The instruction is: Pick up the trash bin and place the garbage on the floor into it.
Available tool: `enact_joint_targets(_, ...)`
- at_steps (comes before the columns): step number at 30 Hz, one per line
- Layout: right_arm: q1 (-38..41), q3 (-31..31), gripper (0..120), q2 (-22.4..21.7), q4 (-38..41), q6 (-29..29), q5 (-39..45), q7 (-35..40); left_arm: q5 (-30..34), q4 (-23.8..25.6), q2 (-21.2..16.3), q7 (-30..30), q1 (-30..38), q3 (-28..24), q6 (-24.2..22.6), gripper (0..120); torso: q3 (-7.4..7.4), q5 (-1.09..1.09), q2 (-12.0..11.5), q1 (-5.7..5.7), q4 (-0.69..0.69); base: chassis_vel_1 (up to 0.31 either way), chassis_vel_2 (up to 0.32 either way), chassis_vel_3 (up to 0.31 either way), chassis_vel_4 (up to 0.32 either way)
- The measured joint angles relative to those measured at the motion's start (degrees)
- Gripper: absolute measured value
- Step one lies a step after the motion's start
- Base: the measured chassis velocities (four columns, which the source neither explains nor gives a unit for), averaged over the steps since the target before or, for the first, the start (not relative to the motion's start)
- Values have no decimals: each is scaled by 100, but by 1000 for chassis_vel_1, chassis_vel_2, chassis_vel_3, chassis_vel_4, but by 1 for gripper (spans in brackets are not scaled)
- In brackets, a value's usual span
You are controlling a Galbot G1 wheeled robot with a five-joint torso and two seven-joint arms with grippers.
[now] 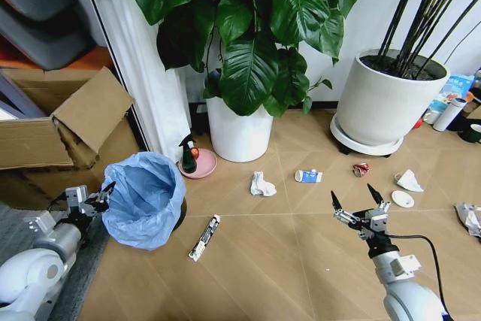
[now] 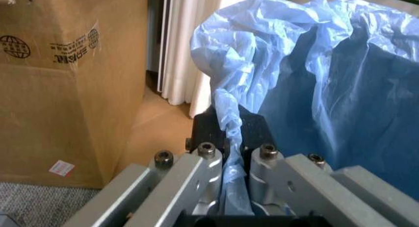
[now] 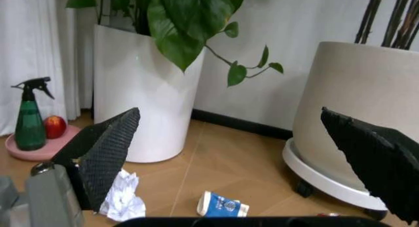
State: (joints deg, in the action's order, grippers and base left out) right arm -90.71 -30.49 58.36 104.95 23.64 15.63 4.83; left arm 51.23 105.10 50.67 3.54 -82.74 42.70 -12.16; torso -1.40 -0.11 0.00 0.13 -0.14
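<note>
Beside the brown cardboard box (image 1: 68,122) at the left of the head view, the left gripper (image 1: 103,195) reaches to the rim of the small round trash bin lined with a crinkly light-blue plastic bag (image 1: 143,197), which stands on the light tan chevron-plank floor (image 1: 270,253). That view is too distant to show the grasp; the left wrist view shows it closely: the left gripper (image 2: 234,148) has its metal fingers (image 2: 206,168) closed on a twisted fold of the blue bag at the bin's black rim, with the trash bin (image 2: 340,104) rising behind and the cardboard box (image 2: 65,80) alongside.

Right of the bin lies a flat black-and-white wrapper (image 1: 204,237). Farther back, near the tall white plant pot (image 1: 239,134), a green spray bottle (image 1: 187,155) stands on a pink round dish (image 1: 203,165). A crumpled white paper wad (image 1: 261,184), a small blue-and-white carton (image 1: 307,176), a crushed red can (image 1: 361,169), another white paper piece (image 1: 409,180) and a white round lid (image 1: 403,199) lie scattered across the floor.

At lower right the right gripper (image 1: 358,204) hovers with its black fingers spread wide and empty. From the right wrist view, the paper wad (image 3: 125,197) and carton (image 3: 219,205) lie between its spread fingers (image 3: 108,153), and a red apple (image 3: 54,126) shows on the pink dish (image 3: 39,147)
</note>
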Motion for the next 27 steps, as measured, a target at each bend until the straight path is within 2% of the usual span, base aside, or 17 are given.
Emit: enact_joint_targets(27,113,231,100,24,-141,286,-88,-191,-6,-37,-12,16,-40,5,10,0,-1,0,0,1,-1,0,0,0,0)
